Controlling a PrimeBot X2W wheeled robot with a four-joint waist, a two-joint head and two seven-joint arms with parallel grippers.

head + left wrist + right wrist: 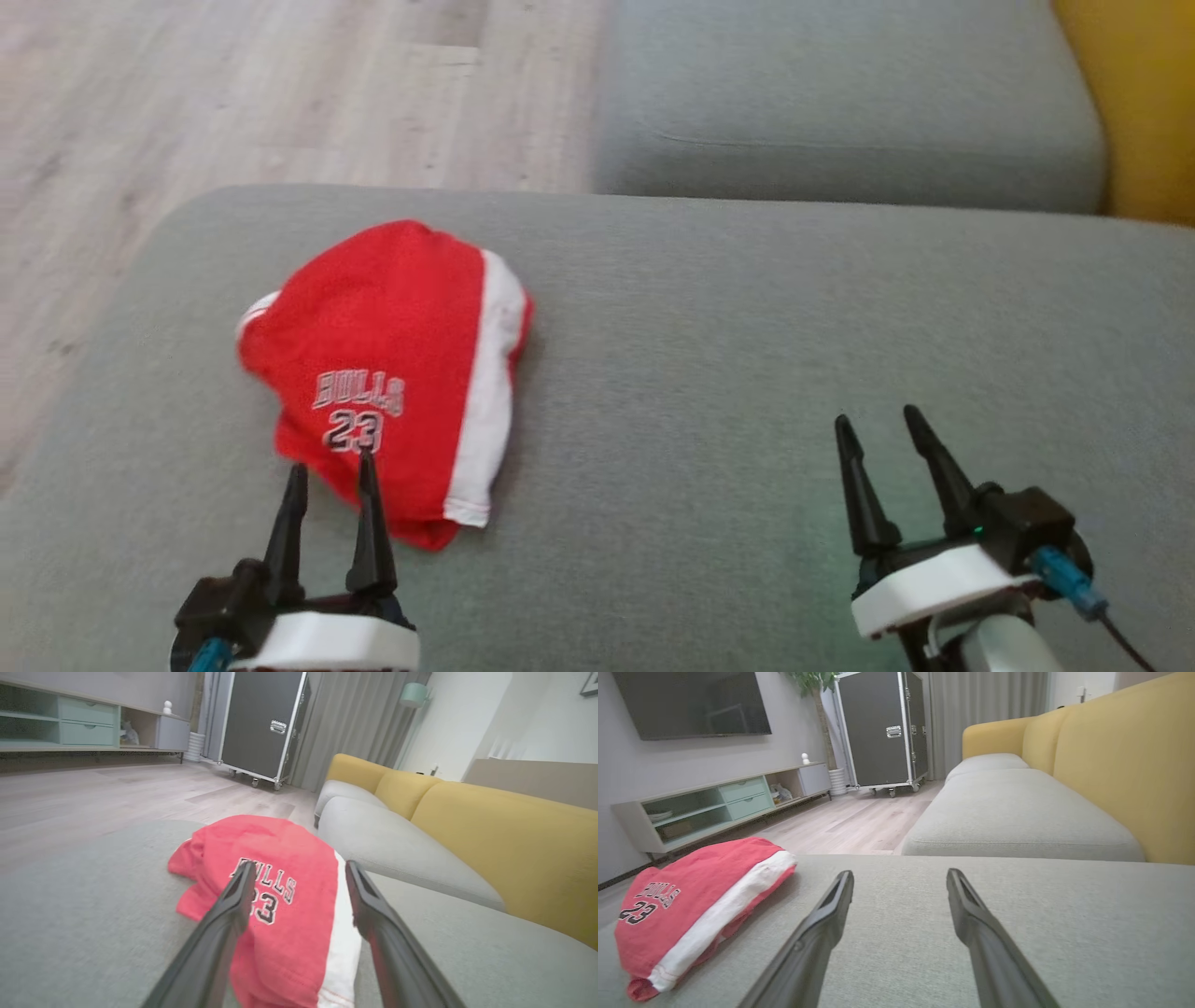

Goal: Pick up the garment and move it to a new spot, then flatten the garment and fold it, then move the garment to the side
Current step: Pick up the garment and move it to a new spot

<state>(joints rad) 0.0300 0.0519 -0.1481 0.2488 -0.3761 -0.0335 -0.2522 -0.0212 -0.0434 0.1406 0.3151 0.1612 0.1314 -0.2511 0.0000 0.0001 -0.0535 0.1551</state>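
the red garment (pixel 392 373) is laid left on the grey cushion (pixel 747 392), long axis running away from the robot. the left gripper (pixel 331 460) and right gripper (pixel 876 415) are held spread, empty. a tv (pixel 691 702) is shown by the right wrist view.

So the red garment (pixel 383 317) on the grey cushion (pixel 747 373) has "BULLS" across it in white block letters with dark outlines, and a "23" right underneath in black with white outlines. Print sits next to the white stripe (pixel 490 392), easy to read.
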